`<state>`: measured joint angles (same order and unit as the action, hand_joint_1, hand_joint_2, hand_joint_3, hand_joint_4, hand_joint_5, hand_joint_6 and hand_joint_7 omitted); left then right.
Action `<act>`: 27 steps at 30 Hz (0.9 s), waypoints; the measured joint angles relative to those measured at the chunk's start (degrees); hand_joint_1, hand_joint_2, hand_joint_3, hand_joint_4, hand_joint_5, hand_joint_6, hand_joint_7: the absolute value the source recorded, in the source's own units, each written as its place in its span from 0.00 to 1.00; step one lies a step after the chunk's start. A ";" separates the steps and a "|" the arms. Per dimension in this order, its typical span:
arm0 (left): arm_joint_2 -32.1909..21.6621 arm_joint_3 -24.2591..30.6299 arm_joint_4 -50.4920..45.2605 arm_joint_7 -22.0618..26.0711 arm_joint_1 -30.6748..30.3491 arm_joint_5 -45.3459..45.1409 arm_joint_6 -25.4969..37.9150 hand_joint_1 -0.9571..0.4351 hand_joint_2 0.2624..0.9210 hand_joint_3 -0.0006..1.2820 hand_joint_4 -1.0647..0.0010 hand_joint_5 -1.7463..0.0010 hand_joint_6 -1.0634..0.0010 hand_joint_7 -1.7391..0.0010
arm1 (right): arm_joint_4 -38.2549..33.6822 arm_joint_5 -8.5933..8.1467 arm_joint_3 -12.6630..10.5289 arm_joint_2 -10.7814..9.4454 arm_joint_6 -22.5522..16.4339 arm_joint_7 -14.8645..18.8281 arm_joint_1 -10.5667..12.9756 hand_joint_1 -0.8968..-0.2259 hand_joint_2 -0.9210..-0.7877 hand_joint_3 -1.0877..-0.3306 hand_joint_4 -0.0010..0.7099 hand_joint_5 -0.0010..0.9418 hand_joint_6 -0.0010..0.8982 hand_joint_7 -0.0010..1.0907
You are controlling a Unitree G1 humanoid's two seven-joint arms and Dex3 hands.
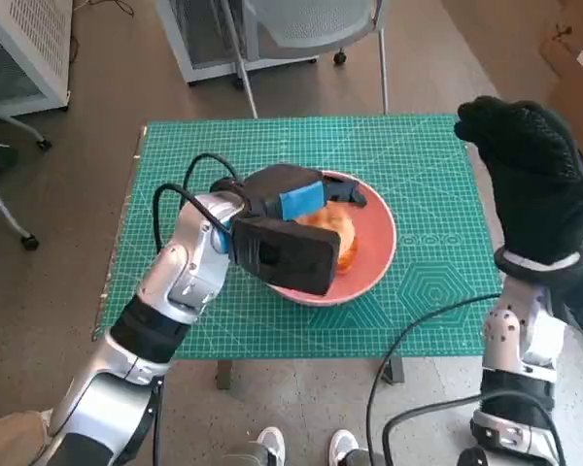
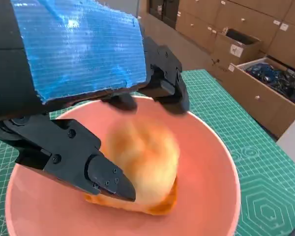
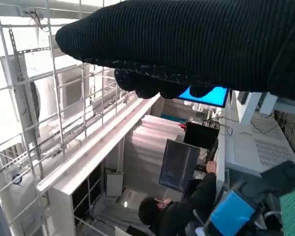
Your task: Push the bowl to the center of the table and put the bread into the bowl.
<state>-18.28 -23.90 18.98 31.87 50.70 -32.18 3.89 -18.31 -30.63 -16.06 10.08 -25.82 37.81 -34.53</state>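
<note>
The pink bowl [image 1: 377,260] sits near the middle of the green mat, and the golden bread [image 1: 336,236] is inside it. My left hand [image 1: 290,206] hovers over the bowl's left half with its fingers spread. In the left wrist view the bread [image 2: 143,162] looks blurred and is dropping onto another piece of bread in the bowl [image 2: 222,162]. It is between the thumb [image 2: 91,167] and the fingers [image 2: 168,84], which stand clear of it. My right hand [image 1: 532,175] is raised off the table's right edge and holds nothing. The right wrist view shows its glove [image 3: 196,44] and the room beyond.
The green cutting mat [image 1: 423,155] covers the small table. A chair [image 1: 301,29] stands behind the table, with a white cabinet [image 1: 24,49] at the far left. Cardboard boxes [image 1: 573,58] lie to the right. A person's feet [image 1: 306,447] are at the front edge, and a seated person [image 3: 182,206] is nearby.
</note>
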 measured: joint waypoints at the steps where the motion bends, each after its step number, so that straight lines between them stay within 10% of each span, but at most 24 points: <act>1: -0.07 0.09 0.00 -0.09 -0.02 0.07 -0.27 0.48 0.83 0.00 0.95 1.00 0.78 0.97 | 0.00 0.00 0.00 0.00 0.00 -0.02 0.00 0.35 0.00 0.48 0.41 0.00 0.41 0.00; 27: -0.55 19.69 -0.06 -2.97 -6.66 28.88 -17.57 0.22 1.00 0.11 1.00 1.00 0.83 1.00 | -0.55 0.56 0.03 0.09 -0.66 -1.25 -1.19 0.35 0.00 0.50 0.41 0.00 0.40 0.00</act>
<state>-18.82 -4.21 18.92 28.91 44.04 -3.30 -13.69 -18.86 -30.07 -16.04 10.17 -26.48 36.56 -35.71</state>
